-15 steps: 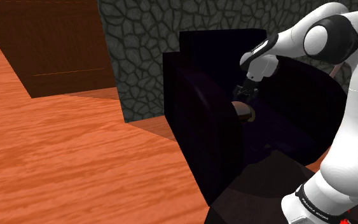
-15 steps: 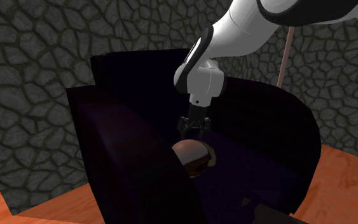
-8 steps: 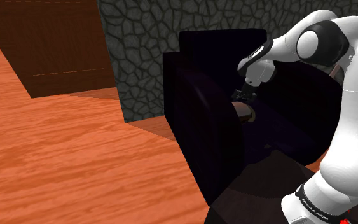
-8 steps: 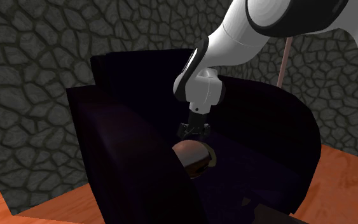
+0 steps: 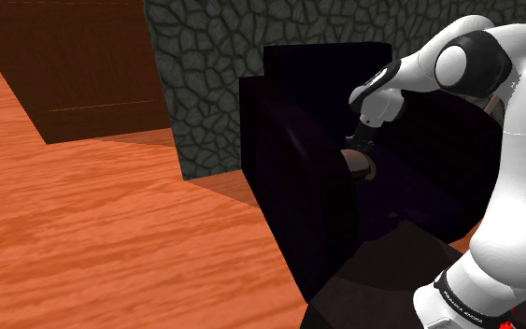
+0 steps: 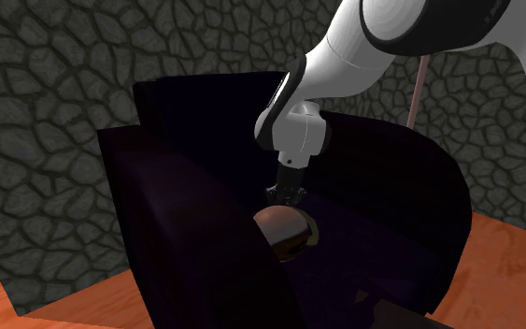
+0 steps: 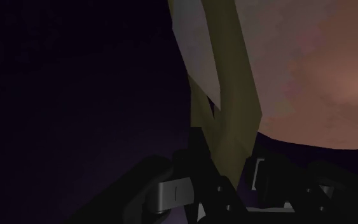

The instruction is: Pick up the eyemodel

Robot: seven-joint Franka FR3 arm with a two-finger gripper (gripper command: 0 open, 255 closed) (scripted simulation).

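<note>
The eye model (image 6: 284, 230), a reddish-brown ball with a yellowish band (image 7: 231, 95) running over it, sits on the armchair (image 6: 186, 215) seat, close against the inside of the chair's near arm. The gripper (image 6: 289, 195) points straight down at the ball's top, touching it. Half a second ago its fingers stood wider apart just above the ball; they have since drawn in and sunk a little. From the wrist camera the two fingers press in on either side of the yellowish band, gripping the eye model by it. The ball lies where it did before on the seat.
</note>
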